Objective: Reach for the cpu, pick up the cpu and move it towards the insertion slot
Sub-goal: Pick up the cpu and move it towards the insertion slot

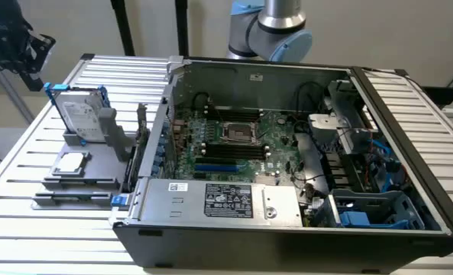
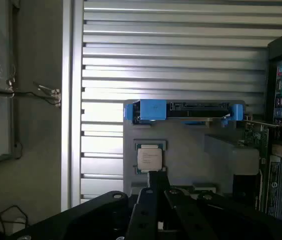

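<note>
Silver cpu (image 2: pixel 149 159) lies untouched on its grey holder (image 2: pixel 195 160); black hand (image 2: pixel 158 200) hangs apart, its fingers shut

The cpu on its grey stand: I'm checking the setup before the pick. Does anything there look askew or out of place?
Nothing stands out. The cpu lies flat and square in its recess on the grey stand, the hard drive stands upright beside it, and the insertion slot shows a dark centre with no chip in it.
</note>
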### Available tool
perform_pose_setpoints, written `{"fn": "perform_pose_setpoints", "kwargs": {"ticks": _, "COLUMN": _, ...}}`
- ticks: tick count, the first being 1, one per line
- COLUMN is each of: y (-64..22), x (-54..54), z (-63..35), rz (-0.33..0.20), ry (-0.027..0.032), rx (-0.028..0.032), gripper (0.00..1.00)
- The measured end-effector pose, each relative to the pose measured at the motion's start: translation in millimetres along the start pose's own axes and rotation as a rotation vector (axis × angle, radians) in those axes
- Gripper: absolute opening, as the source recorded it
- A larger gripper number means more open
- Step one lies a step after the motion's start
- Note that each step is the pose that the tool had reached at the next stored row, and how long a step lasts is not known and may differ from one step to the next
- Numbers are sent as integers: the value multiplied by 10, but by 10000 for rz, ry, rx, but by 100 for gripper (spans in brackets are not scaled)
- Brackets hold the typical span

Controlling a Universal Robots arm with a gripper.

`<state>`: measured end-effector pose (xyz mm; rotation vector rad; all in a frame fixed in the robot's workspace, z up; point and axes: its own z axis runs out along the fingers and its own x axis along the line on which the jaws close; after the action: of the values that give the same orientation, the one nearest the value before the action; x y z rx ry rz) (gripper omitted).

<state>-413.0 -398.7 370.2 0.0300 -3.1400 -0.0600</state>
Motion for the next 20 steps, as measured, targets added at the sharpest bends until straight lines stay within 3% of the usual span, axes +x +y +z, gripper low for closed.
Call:
{"fn": "perform_pose_setpoints", "kwargs": {"ticks": 14, "y": -1, "x": 0, "z": 14, "rz": 0, "ry": 1, "rx": 3, "gripper": 11}}
{"fn": "perform_pose_setpoints", "kwargs": {"ticks": 20, "y": -6, "x": 0, "z": 80, "rz": 0, "ry": 1, "rx": 53, "gripper": 11}}
